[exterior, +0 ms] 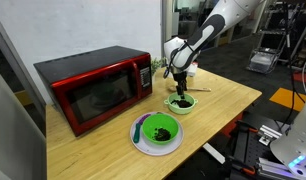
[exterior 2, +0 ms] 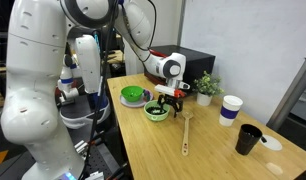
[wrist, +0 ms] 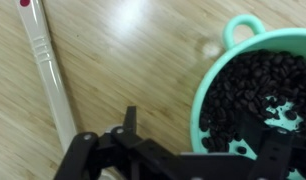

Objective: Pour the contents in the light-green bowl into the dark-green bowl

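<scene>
The light-green bowl is mint with a small loop handle and holds many dark bean-like bits, the contents. It stands on the wooden table in both exterior views. My gripper is open just above it, with one finger outside the rim and the other over the contents. It also shows in both exterior views. The dark-green bowl sits on a white plate beside the light-green bowl, with a dark patch inside.
A red microwave stands at the back of the table. A long white utensil lies beside the bowl. A white cup, a black cup and a small plant stand farther along.
</scene>
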{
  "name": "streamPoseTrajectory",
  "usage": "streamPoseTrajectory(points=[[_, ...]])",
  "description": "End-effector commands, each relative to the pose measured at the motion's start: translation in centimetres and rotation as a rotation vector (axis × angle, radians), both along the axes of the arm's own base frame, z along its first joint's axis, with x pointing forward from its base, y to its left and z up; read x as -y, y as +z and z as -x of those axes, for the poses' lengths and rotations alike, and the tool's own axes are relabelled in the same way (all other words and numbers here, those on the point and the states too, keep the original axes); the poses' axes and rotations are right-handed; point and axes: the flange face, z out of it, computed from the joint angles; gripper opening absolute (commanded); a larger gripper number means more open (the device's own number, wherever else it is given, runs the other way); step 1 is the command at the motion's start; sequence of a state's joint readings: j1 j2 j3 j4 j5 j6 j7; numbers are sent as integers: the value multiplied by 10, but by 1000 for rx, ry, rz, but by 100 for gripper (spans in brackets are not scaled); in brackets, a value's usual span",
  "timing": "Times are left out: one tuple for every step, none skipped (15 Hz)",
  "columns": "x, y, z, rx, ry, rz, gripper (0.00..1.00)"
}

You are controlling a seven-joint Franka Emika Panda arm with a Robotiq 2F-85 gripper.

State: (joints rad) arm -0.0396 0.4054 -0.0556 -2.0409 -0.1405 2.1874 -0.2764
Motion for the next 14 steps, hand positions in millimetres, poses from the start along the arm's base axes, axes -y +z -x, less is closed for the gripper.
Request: streamPoseTrajectory(points=[[5,-4,-1,28,31,-31,100],[6,-6,-1,32,39,-34,75],[6,-6,-1,34,45,-34,72],[7,-6,-1,37,49,-37,67],[7,-6,0,40,53,-39,58],[8,-7,0,44,56,-41,52],[8,-7,0,47,60,-43,44],[8,-7,1,50,63,-45,38],[8,-7,1,50,66,-46,30],[8,-7,2,50,69,-47,24],[8,-8,3,51,75,-46,16],[7,-8,3,53,79,-45,10],[6,-7,4,55,83,-44,2],[5,-8,5,55,86,-44,1]])
